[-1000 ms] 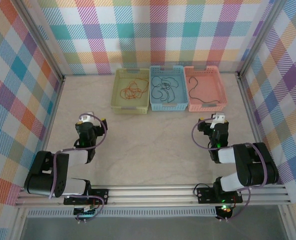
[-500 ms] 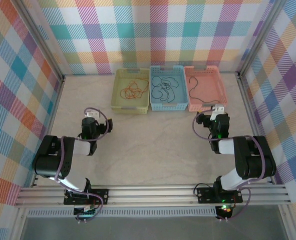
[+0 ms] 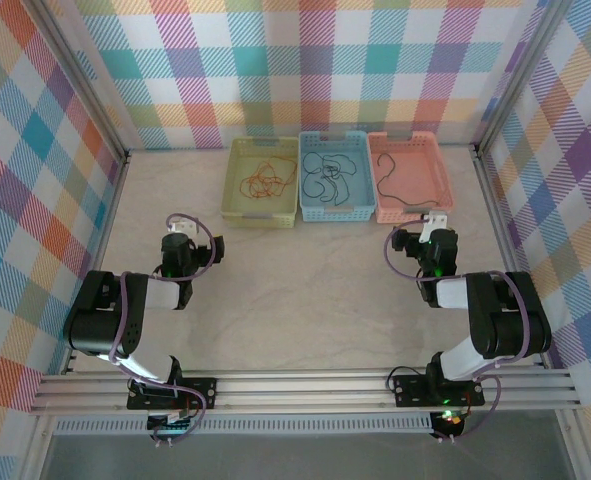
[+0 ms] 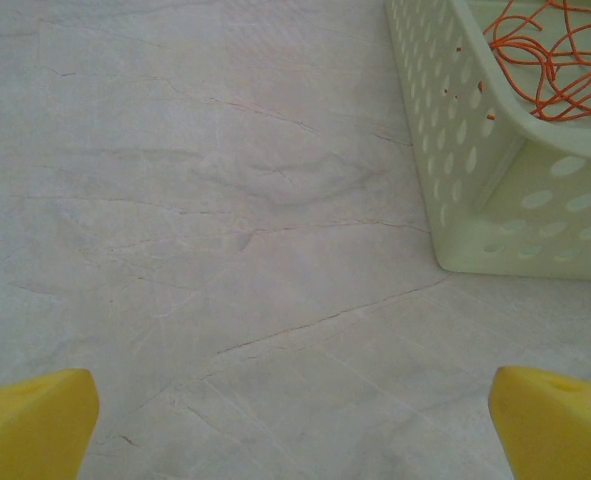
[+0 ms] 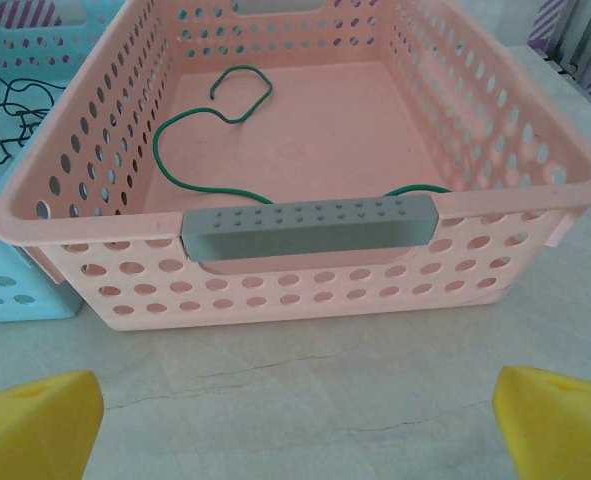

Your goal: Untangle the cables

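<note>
Three baskets are lined up at the far side of the desk [image 3: 305,290]. Orange cable [image 4: 545,60] is tangled in the yellow-green basket [image 4: 455,150], black cable [image 3: 327,172] in the blue basket [image 3: 333,217], green cable [image 5: 158,150] in the pink basket [image 5: 305,285]. Left pincer [image 4: 295,425] and right pincer [image 5: 295,425] are spread wide, nothing gripped.

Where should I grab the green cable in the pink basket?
The hooked loop at the far end of the green cable, from straight above, with the right gripper spanning the strand. The pink basket has high walls that would likely block a side approach, and that loop lies clear of them.
</note>
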`<state>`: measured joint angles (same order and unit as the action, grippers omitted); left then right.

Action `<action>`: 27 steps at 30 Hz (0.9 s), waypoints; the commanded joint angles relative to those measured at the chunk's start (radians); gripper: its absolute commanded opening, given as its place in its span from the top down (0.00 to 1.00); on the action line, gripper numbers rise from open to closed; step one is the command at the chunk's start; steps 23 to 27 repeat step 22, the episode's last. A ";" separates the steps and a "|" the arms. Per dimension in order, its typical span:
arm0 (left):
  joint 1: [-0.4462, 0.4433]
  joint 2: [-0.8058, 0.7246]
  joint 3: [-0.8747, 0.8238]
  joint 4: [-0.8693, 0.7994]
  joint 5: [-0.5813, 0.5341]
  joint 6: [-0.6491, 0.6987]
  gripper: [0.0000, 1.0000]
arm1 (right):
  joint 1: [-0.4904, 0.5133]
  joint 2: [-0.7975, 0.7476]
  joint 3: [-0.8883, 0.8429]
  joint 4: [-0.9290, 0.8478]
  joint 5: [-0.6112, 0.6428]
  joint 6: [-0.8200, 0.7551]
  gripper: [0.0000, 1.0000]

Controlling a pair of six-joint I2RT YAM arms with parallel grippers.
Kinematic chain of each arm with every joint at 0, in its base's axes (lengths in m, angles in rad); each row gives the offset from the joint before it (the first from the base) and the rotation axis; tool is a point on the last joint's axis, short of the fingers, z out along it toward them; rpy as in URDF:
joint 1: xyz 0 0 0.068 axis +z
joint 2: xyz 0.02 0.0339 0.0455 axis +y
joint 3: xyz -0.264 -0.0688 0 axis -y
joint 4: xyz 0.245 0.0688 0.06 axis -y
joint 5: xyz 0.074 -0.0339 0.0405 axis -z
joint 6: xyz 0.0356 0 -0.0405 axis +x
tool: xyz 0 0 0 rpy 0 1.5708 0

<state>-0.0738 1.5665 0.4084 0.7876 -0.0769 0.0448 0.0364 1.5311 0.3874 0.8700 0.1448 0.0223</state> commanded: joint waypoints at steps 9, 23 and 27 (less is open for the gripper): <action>0.009 -0.002 0.016 0.009 0.014 -0.008 0.00 | -0.003 0.003 0.002 0.003 -0.008 0.016 0.00; 0.009 -0.002 0.016 0.010 0.014 -0.007 0.00 | -0.022 0.004 0.019 -0.028 -0.126 -0.009 0.00; 0.009 -0.002 0.016 0.010 0.014 -0.007 0.00 | -0.022 0.004 0.019 -0.028 -0.126 -0.009 0.00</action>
